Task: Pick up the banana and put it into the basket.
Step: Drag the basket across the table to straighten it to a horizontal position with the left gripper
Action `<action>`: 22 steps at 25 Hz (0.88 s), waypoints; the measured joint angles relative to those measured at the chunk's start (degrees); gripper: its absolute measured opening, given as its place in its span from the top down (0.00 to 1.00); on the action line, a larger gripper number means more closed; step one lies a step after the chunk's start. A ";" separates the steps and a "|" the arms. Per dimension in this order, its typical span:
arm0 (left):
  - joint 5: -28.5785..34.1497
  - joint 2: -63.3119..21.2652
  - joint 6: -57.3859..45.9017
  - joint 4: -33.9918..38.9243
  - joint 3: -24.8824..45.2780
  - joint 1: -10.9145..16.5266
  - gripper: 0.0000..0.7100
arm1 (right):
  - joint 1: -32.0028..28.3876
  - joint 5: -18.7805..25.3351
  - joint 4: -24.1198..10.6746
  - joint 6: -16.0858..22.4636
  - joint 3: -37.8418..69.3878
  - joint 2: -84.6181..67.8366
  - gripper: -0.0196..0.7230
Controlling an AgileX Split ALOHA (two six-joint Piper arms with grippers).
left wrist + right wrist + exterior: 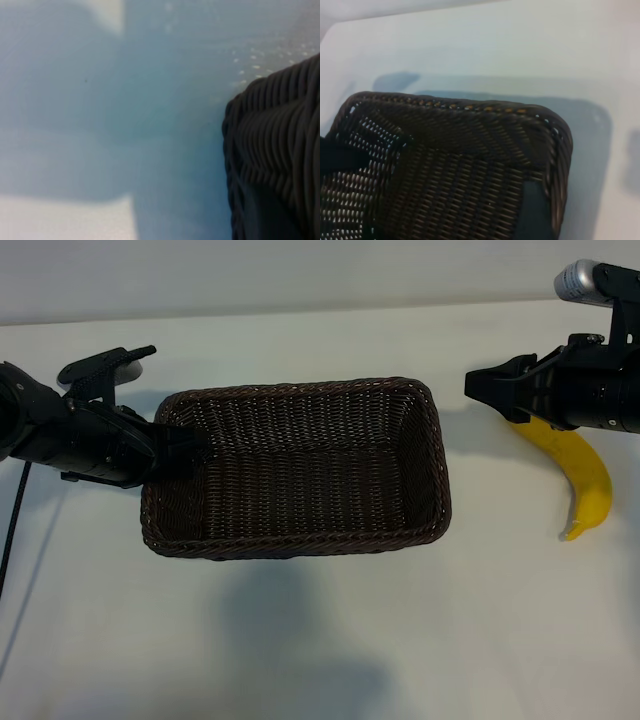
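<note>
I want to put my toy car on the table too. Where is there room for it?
The big bare patch is the table on the near side of the basket. The basket's inside is bare too. It is crowded at the basket's left end, where the left end effector is at the rim, and at the right, where the right end effector hangs by the banana.

From the outside camera, the right claw [480, 386] covers the banana [585, 485] at its upper end, and I can't tell whether the left claw [195, 447] touches the basket [300, 540] rim.

Yellow banana [583, 478] right of empty basket [300, 540]
</note>
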 joint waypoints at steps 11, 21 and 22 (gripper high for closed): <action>1.30 0.00 -0.12 -0.32 0.00 0.00 0.47 | 0.00 0.00 0.00 0.40 0.00 0.00 0.28; 1.66 0.00 -0.04 -0.27 0.00 0.00 0.19 | 0.00 0.00 0.00 0.88 0.00 0.00 0.28; 1.73 0.00 -0.09 -0.27 0.00 0.00 0.19 | 0.00 0.00 0.00 0.96 0.00 0.00 0.28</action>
